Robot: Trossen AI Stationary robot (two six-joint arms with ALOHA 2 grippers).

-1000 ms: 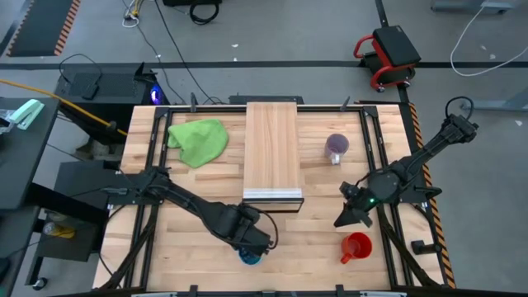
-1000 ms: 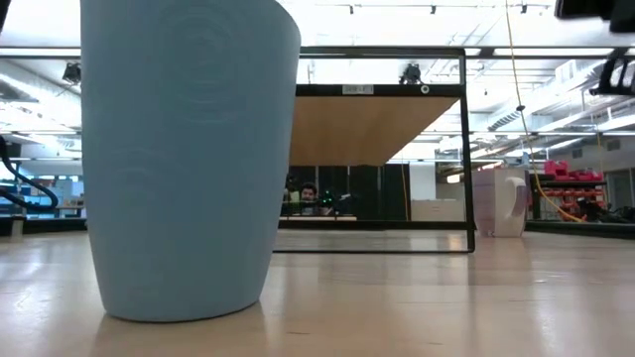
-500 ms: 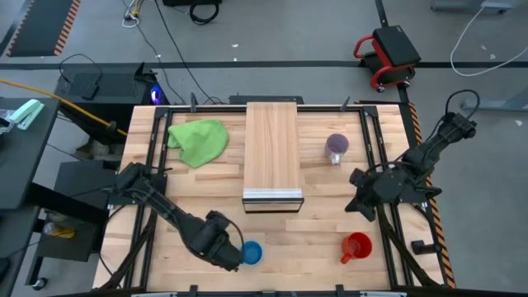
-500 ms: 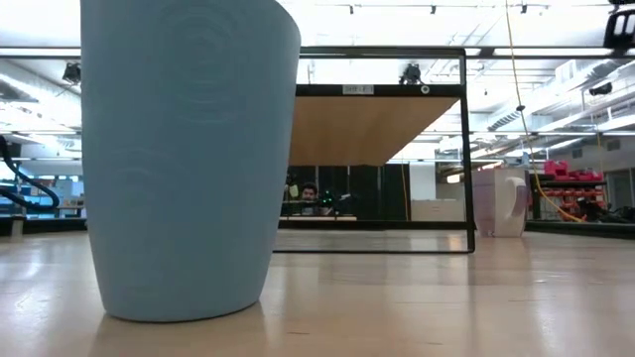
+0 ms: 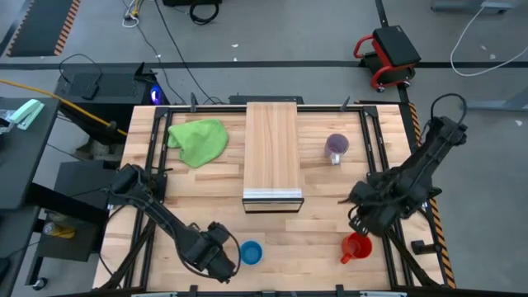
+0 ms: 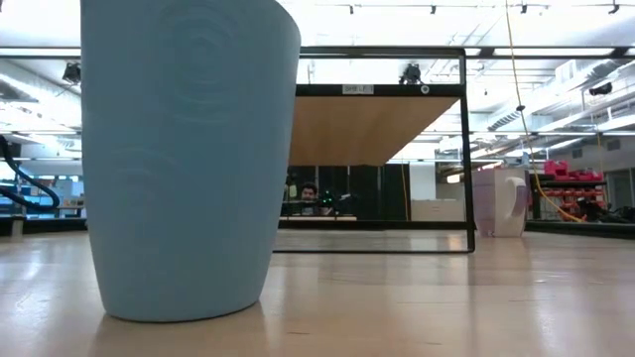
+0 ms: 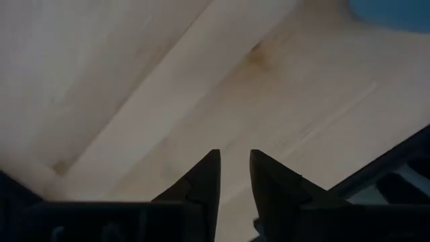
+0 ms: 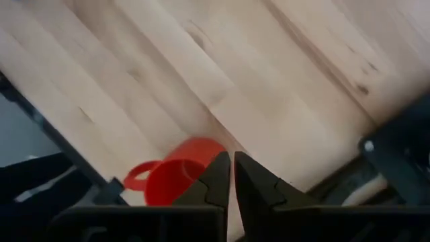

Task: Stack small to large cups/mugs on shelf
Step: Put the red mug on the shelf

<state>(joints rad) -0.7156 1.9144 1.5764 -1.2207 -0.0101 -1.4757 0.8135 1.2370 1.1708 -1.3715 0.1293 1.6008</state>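
Evenly and brightly lit from overhead; ceiling strip lights visible in the low view, blown out to white. Soft, short shadows beneath the raised light-wood plank shelf (image 5: 272, 153). Close, pale-looking blue plastic cup (image 6: 189, 159) slightly soft, with a faint sheen. Wrist views blurred, wood grain smeared, dark fingers (image 7: 205, 185) in silhouette.
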